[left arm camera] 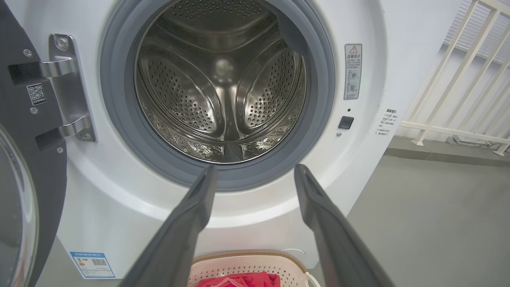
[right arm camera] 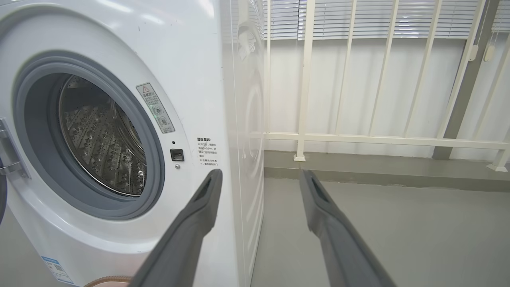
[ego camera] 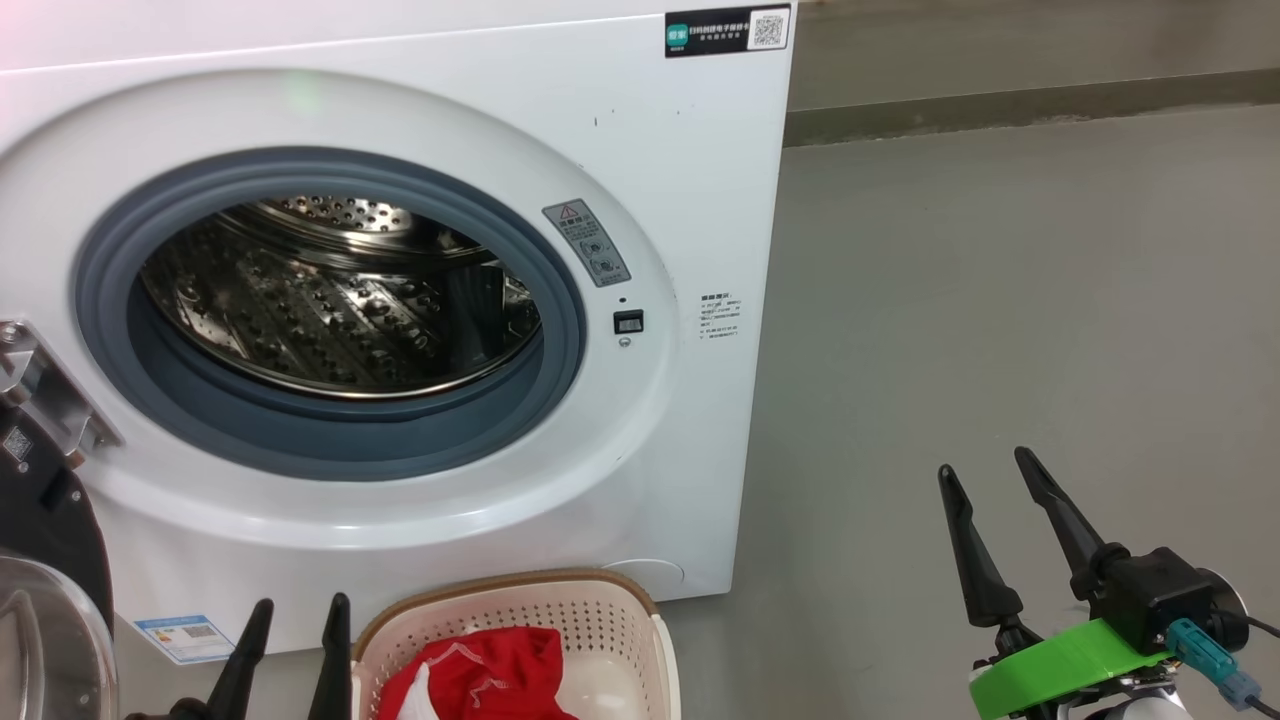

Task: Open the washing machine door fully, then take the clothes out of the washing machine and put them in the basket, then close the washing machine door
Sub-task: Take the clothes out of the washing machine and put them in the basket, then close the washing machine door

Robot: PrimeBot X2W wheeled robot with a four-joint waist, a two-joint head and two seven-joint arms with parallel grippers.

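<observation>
The white washing machine stands with its round opening bare, and the steel drum inside holds nothing I can see. Its door hangs swung out on the hinge at the left, black rim and glass edge showing. The cream basket sits on the floor below the opening with red and white clothes in it. My left gripper is open just left of the basket, fingers aimed at the drum. My right gripper is open over bare floor to the right of the machine.
Grey floor stretches to the right of the machine. A cream railing with blinds behind it runs along the back wall past the machine's right side. The door's metal hinge juts out at the opening's left.
</observation>
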